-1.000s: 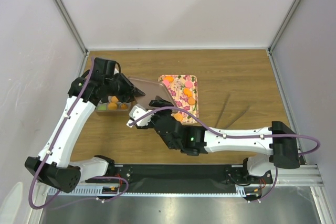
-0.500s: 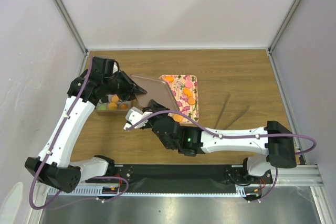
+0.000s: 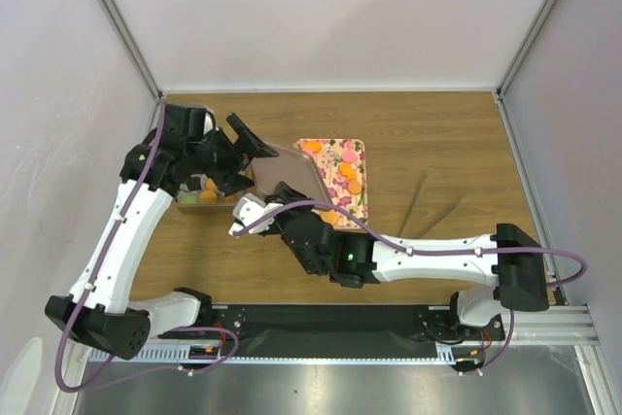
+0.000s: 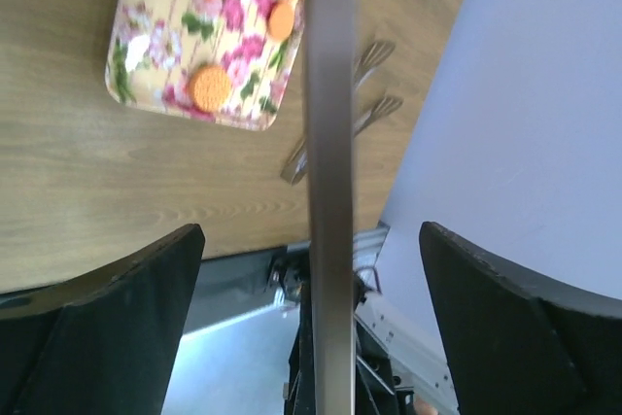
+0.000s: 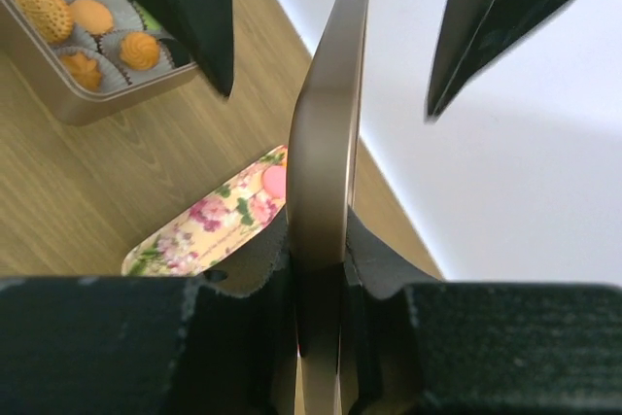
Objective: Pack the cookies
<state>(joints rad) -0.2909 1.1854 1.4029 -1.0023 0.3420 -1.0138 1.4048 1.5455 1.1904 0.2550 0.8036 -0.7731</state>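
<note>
1. A tin [image 5: 89,106] stands at the left of the table [image 4: 146,201]. Cookies [image 5: 92,17] are already set in it in white paper cups [image 5: 115,38]; orange, green and black ones can be made out.
2. A flowered tray [image 4: 146,46] lies to the right of the tin, apart from it. Several more cookies, mostly orange with at least one pink, are left lying on it.
3. The lid [image 5: 326,143] is held up at a tilt above the table between tin and tray. It has not been put on the tin, which stands uncovered.
4. The right gripper [image 5: 323,240] is closed narrowly on the lower edge of the lid, which is clamped between its fingers.
5. The left gripper [image 4: 311,235] is spread wide, one finger on each side of the lid. The lid is not touched by either finger.
6. The packing is judged well begun but unfinished: the tray's cookies are not yet in the tin, and the lid is not yet fitted.
7. Whether free cups remain in the tin cannot be told, since only one corner of it is shown clearly.
</note>
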